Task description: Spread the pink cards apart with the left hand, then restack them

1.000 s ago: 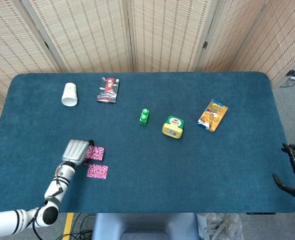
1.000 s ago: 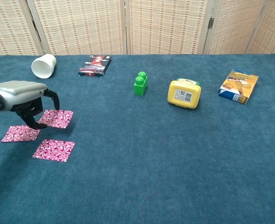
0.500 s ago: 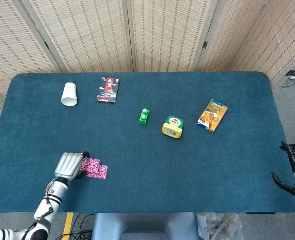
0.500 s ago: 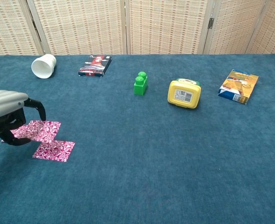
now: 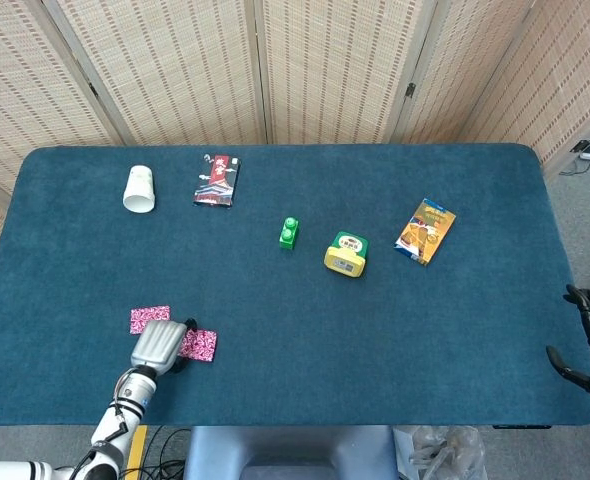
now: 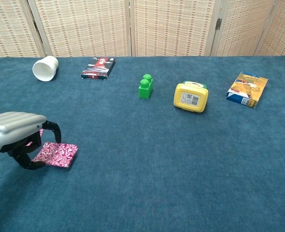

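Two patches of pink patterned cards lie near the table's front left. One pink card (image 5: 148, 318) sits alone, just left of and behind my left hand (image 5: 160, 343). The other pink cards (image 5: 203, 346) stick out to the right from under that hand. In the chest view my left hand (image 6: 16, 127) hangs over the left end of these pink cards (image 6: 59, 153), fingers curled down around that end and gripping it. How many cards lie there is hidden. My right hand (image 5: 587, 345) shows at the far right edge, off the table, fingers apart and holding nothing.
A white cup (image 5: 139, 189) lies on its side at the back left, beside a dark packet (image 5: 216, 180). A green brick (image 5: 289, 232), a yellow box (image 5: 346, 254) and an orange-blue snack box (image 5: 425, 231) stand mid-table. The table's front edge (image 5: 275, 424) is close in front of my left hand.
My left hand has moved toward the front edge and slightly right, bringing a pink card onto the front one. The left card, earlier hidden in the head view, now shows. The right hand has not moved.
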Controlling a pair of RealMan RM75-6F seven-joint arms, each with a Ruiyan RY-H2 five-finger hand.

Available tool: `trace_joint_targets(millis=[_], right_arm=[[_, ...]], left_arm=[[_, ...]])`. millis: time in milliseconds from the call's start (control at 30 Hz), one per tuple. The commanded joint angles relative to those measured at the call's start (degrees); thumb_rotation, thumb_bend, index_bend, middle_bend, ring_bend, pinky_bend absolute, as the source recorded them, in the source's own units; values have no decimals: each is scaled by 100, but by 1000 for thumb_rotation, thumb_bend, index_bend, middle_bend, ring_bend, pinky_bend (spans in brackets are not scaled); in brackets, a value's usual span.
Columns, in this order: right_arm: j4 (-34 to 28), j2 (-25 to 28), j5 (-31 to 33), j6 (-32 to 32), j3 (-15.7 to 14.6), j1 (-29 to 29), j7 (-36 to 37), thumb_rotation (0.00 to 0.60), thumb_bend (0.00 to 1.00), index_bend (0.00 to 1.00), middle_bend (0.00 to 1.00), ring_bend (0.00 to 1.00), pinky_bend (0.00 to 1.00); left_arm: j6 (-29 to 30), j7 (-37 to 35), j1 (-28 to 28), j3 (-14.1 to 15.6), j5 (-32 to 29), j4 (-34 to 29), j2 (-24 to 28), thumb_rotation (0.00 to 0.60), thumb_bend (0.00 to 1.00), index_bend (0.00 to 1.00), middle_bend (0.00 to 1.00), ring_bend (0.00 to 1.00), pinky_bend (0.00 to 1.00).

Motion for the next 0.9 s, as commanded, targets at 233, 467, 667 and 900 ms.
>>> trace_joint_targets(millis=[233, 467, 667, 900], right_arm=[[32, 0, 36, 1, -9, -24, 37, 600, 332, 52, 241, 114, 137], [45, -2, 43, -12, -12, -22, 49, 600, 331, 53, 241, 114, 137], [44, -13, 31, -23, -13, -10, 38, 600, 331, 53, 241, 114, 137], [41, -7, 43, 3, -17, -34, 39, 600, 331, 53, 245, 115, 137]], left_arm=[[48, 158, -46, -105, -167, 123, -225, 600, 315, 350, 936, 893, 1000], [111, 184, -25, -132, -178, 206, -241, 600, 315, 350, 936, 893, 1000], [99, 203, -2, -113, -223, 224, -237, 600, 316, 350, 936, 893, 1000], [80, 228, 4, -114, -266, 202, -240, 600, 315, 346, 936, 893, 1000]])
